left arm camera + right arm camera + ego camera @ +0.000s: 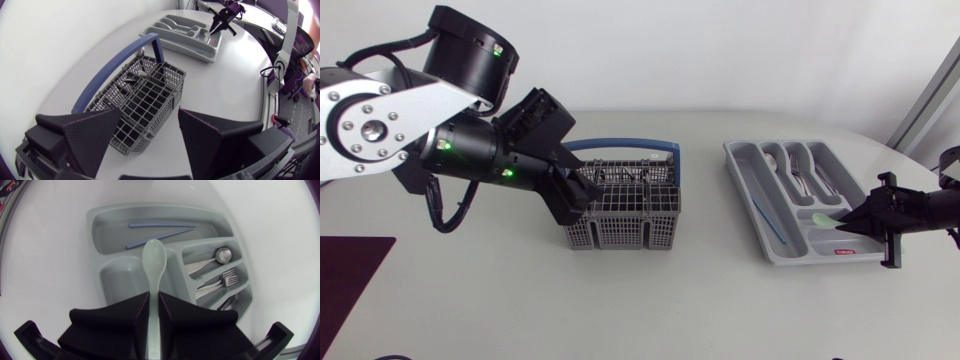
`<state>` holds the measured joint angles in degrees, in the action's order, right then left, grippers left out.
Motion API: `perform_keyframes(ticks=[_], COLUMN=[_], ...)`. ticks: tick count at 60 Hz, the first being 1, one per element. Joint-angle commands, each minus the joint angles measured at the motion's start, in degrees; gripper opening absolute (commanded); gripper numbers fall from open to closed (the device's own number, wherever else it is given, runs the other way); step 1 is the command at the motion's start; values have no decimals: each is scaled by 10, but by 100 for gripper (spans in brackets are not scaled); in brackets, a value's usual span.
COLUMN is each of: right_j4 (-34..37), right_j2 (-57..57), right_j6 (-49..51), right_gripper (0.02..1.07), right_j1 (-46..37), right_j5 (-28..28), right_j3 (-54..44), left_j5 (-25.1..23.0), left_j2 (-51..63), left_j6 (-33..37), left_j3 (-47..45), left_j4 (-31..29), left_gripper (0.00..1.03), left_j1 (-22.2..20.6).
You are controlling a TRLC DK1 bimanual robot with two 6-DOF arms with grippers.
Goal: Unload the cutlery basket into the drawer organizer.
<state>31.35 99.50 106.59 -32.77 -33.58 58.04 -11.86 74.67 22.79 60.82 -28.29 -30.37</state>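
The grey cutlery basket (625,205) with a blue handle stands mid-table. My left gripper (578,192) hovers open at the basket's left end; in the left wrist view its fingers (95,135) are spread wide, with the basket (145,95) just ahead of and below them and a few pieces of cutlery (134,79) inside it. The grey drawer organizer (800,258) lies to the right. My right gripper (852,222) is shut on a pale green spoon (825,217), holding it over the organizer's near right part. In the right wrist view the spoon (153,260) sticks out over the organizer (150,209).
The organizer holds blue chopsticks (160,230) in its long compartment, and metal spoons (220,256) and forks (227,279) in the narrow ones. A dark mat (350,275) lies at the table's left edge.
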Motion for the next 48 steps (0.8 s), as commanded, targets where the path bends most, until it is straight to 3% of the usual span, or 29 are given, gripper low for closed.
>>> perform_keyframes(ticks=[1, 18, 30, 48], right_j4=[9, -13, -53, -38], right_j2=[17, 23, -1, -90], right_j6=[60, 107, 104, 37], right_gripper=[8, 9, 47, 68], right_j1=[-6, -14, -19, -9], right_j5=[13, 55, 51, 7], right_j3=[5, -20, -50, -58], left_j5=[2, 5, 6, 12], left_j2=[-17, -37, -51, -86], left_j6=[15, 16, 16, 27], left_j3=[-19, -38, -52, -74], left_j4=[6, 6, 6, -3], left_gripper=[98, 98, 98, 98], left_j1=[6, 5, 5, 8])
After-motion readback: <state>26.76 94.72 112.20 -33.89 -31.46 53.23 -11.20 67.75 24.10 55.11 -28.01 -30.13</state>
